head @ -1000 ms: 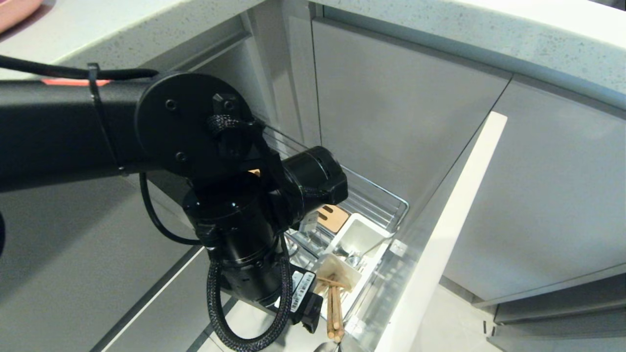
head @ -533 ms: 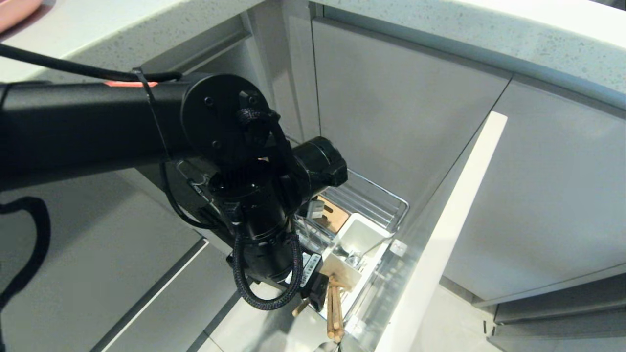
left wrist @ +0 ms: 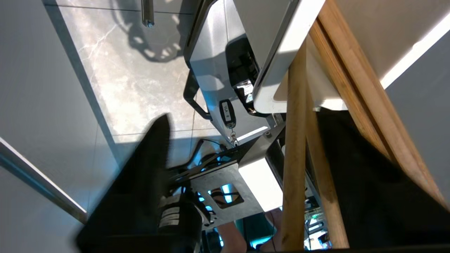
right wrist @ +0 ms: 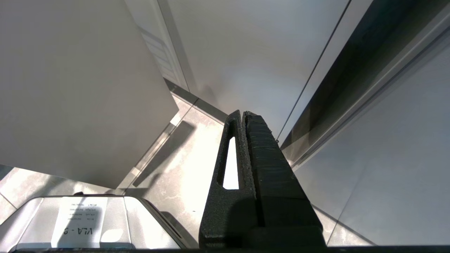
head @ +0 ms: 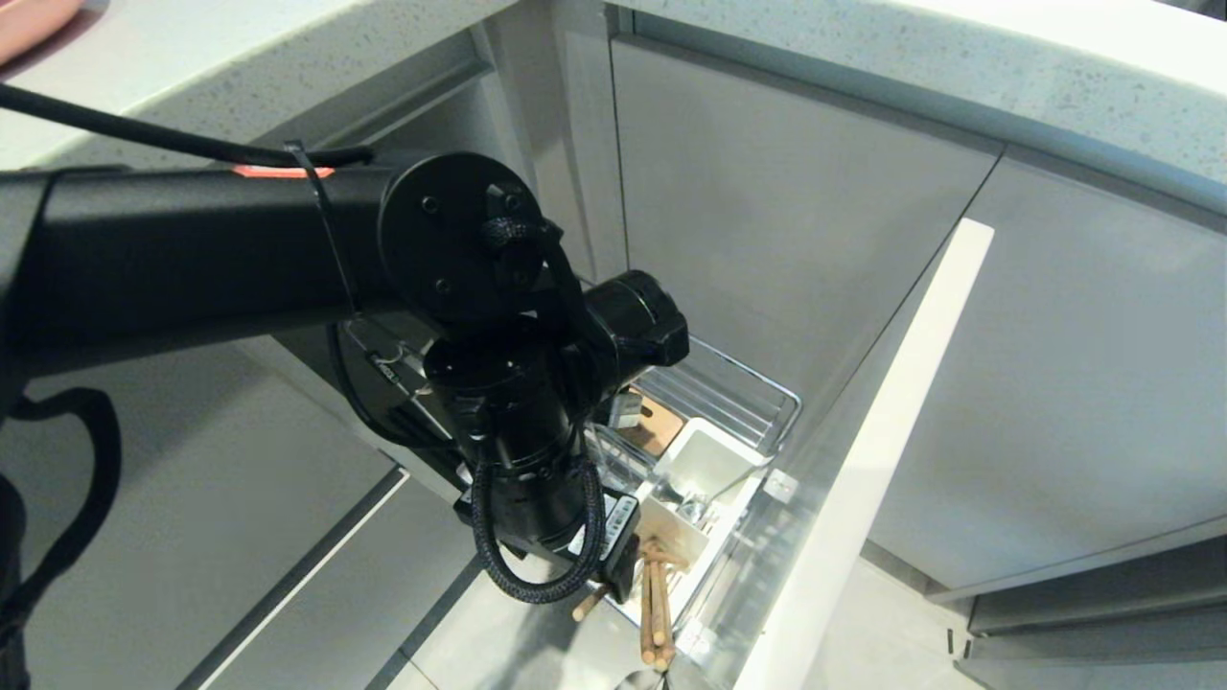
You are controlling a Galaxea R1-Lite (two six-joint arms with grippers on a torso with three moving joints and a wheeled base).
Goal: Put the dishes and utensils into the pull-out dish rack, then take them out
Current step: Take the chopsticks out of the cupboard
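While the left gripper (left wrist: 246, 175) stood spread around the chopsticks (left wrist: 295, 175) in the white utensil box (head: 705, 470) of the pull-out dish rack (head: 757, 393), not yet pinching them, unloading looked barely begun; the right gripper (right wrist: 244, 147), parked, was pressed together.

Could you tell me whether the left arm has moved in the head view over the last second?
Yes. The left arm has swung rightward, toward the white utensil box of the dish rack, whose place is unchanged.
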